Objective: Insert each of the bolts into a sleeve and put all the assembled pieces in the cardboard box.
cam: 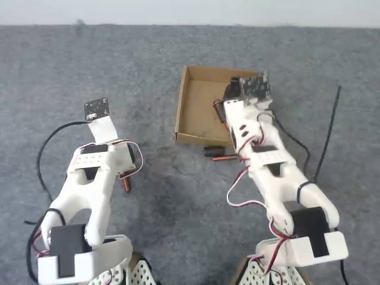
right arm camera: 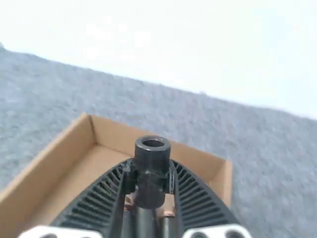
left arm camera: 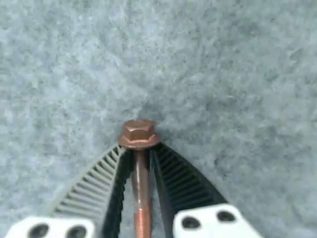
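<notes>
Bolt (left arm camera: pixel 139 171) lies lengthwise between left fingers (left arm camera: pixel 98 182); sleeve (right arm camera: pixel 152 171) stands between right fingers (right arm camera: pixel 198 198).

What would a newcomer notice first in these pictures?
First, the copper bolt clamped between the fingers of the left gripper, its hex head out over the grey carpet. Next, the black sleeve gripped by the right gripper above the cardboard box. Another dark sleeve lies on the carpet just outside the box.
</notes>
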Tool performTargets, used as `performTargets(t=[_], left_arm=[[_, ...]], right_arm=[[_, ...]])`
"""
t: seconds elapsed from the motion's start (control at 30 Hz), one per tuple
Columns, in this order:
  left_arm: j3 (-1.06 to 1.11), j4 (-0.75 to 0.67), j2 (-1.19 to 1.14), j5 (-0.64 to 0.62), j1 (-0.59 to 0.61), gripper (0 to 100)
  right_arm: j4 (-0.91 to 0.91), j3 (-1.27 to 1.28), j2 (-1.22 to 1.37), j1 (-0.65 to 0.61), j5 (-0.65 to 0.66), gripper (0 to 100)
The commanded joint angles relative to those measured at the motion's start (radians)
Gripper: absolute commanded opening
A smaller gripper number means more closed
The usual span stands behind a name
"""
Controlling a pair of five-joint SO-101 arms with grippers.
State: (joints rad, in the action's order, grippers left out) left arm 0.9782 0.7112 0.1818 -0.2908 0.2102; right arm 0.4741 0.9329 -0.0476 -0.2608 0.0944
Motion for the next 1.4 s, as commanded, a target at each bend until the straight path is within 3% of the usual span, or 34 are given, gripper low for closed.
performTargets(t=[0.0,0.23,0.77,1.13,1.37], left_arm=[[-0.005,-0.023,0.055,0.012,0.009,1],[-0.005,-0.023,0.055,0.014,0.008,1],[-0.005,-0.023,0.055,0.014,0.008,1],[-0.005,-0.023,0.055,0.014,0.008,1],[-0.005,-0.023,0.055,0.014,0.008,1]], right_arm=[[0.208,0.071,-0.071,-0.025,0.014,2.9],[0.544,0.304,-0.071,-0.085,0.014,0.6],[1.001,0.733,-0.071,-0.202,0.014,0.6],[0.981,0.741,-0.048,-0.203,0.014,0.6],[0.972,0.744,0.024,-0.404,0.014,0.6]])
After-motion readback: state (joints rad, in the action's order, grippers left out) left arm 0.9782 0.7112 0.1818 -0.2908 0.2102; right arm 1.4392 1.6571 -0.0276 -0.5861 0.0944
